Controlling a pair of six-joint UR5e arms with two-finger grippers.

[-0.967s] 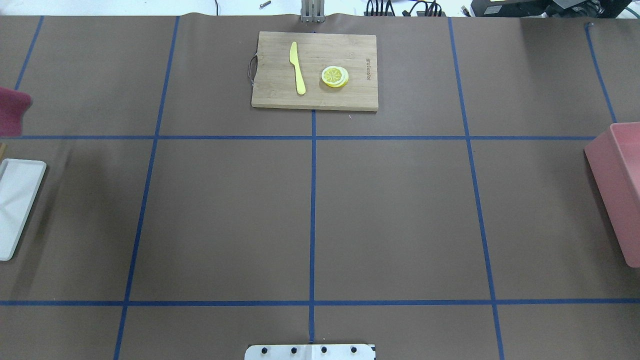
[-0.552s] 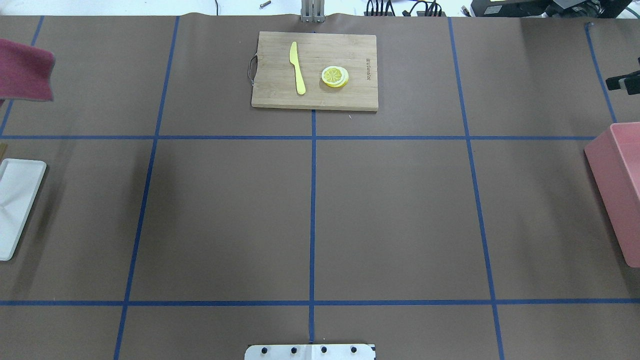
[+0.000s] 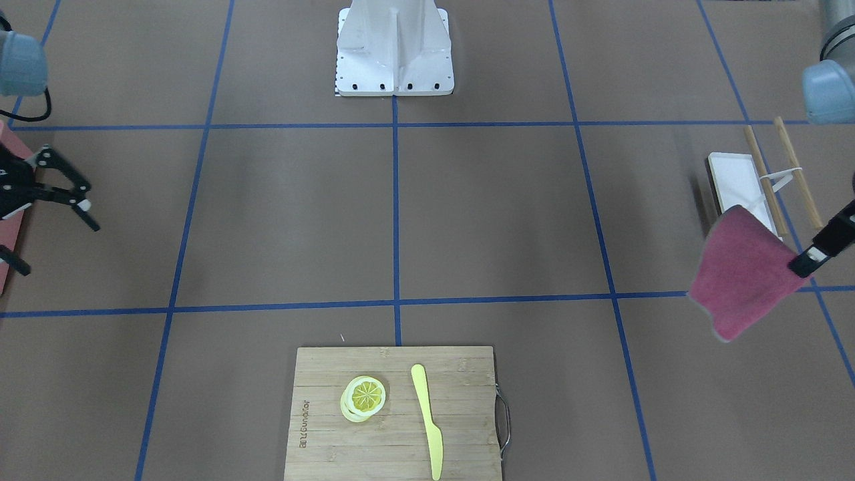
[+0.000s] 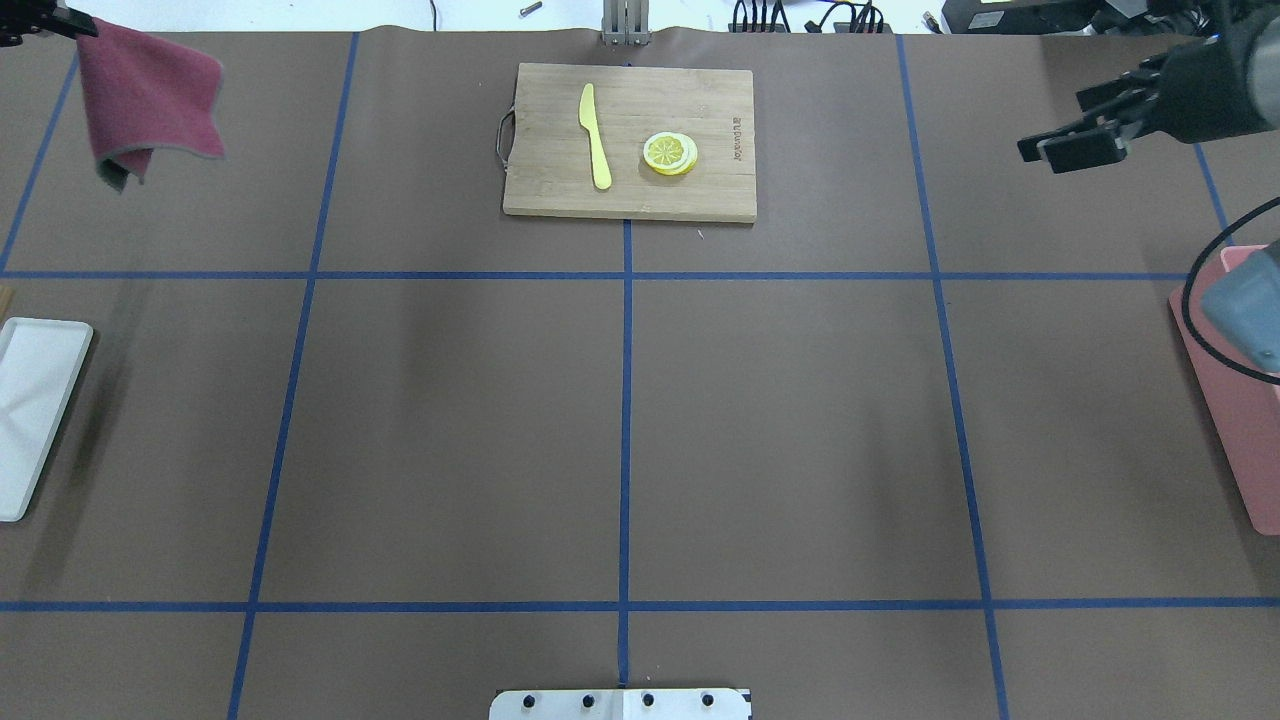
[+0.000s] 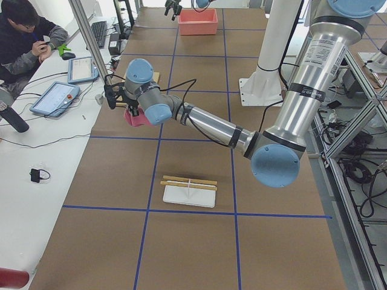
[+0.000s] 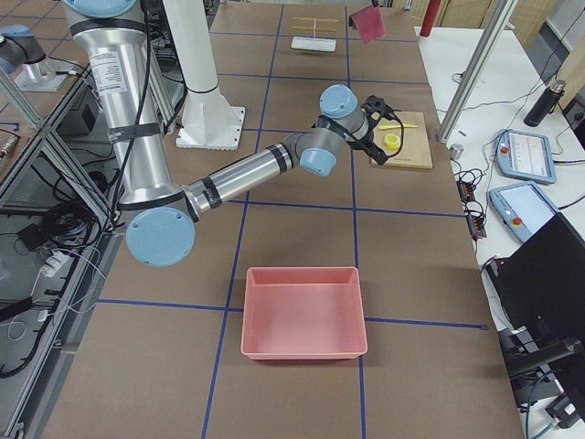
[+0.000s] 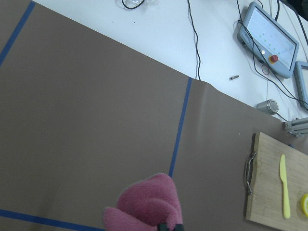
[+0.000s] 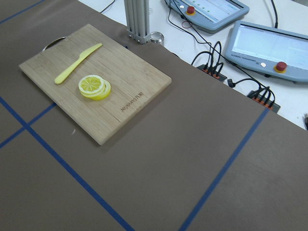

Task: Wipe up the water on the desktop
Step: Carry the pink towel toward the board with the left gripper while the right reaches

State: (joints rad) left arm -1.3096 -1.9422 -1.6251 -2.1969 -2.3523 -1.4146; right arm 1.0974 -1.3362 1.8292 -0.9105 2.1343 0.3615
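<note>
Room is plentiful between my two pincers. The brown worktop [image 4: 780, 430] with its blue tape lines stretches bare beneath them and across its middle, and only its fringes carry anything.

My left pincer [image 3: 800, 262] is closed on one corner of a maroon cloth [image 3: 741, 274], which hangs loose below it, above the worktop rather than laid on it. Behind that pincer, toward my base, lies a white tray [image 3: 735, 180] with a pair of chopsticks [image 3: 795, 170] along its side.

My right pincer [image 3: 59, 247] stands wide open and holds nothing, raised over the worktop at the opposite end. A pink bin [image 6: 304, 311] sits behind it, farther out to the right.

Roughly midway between the pincers, close to the far edge, a cutting board [image 4: 700, 110] carries a yellow knife [image 4: 596, 135] and lemon slices [image 4: 670, 153] side by side, apart from each other.

The overhead view catches only the tip of my left pincer at its corner, while the front-facing view shows the grip on the cloth plainly. My left wrist view shows just the bunched top of the cloth. It also shows the brown covering ending a little ahead of that pincer, with a white table, cables and a control pendant [image 7: 269, 38] beyond. My right wrist view shows the same edge ahead of the right pincer, beside an aluminium post [image 8: 139, 19]. The view from the left end alone shows a person [image 5: 24, 42] seated past that edge.
</note>
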